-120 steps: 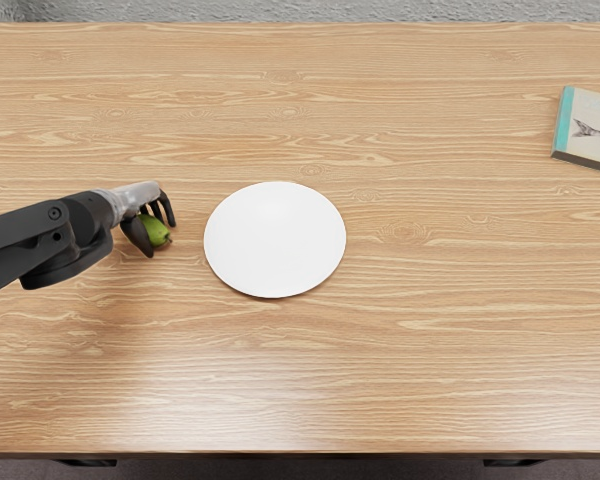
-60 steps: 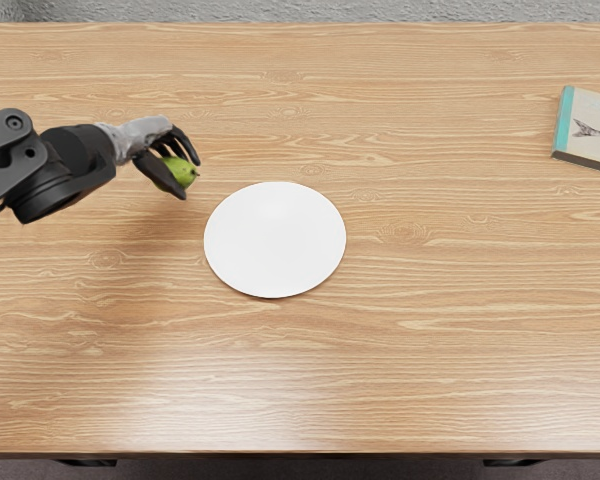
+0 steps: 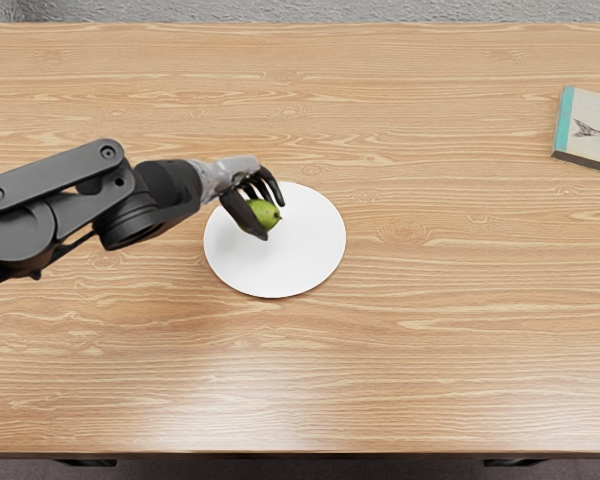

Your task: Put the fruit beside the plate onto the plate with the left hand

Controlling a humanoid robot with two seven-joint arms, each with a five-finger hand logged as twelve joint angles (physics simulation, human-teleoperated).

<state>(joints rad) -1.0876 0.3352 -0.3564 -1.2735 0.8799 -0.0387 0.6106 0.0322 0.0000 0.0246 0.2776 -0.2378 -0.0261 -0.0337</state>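
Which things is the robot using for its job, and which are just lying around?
For the job: left hand, gripping the green fruit; white plate.
Just lying about: book near the table's right edge.

We look at a simulator's tabletop scene, a broad wood-grain counter (image 3: pixel 380 380) filling our view, a plain white plate (image 3: pixel 305 265) on it, a book (image 3: pixel 588 128) at its right edge, a grey speckled floor (image 3: pixel 280 10) strip beyond, home or office we cannot tell

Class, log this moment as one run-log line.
left hand: shut on fruit | fruit: over plate | released: no | right hand: not in view
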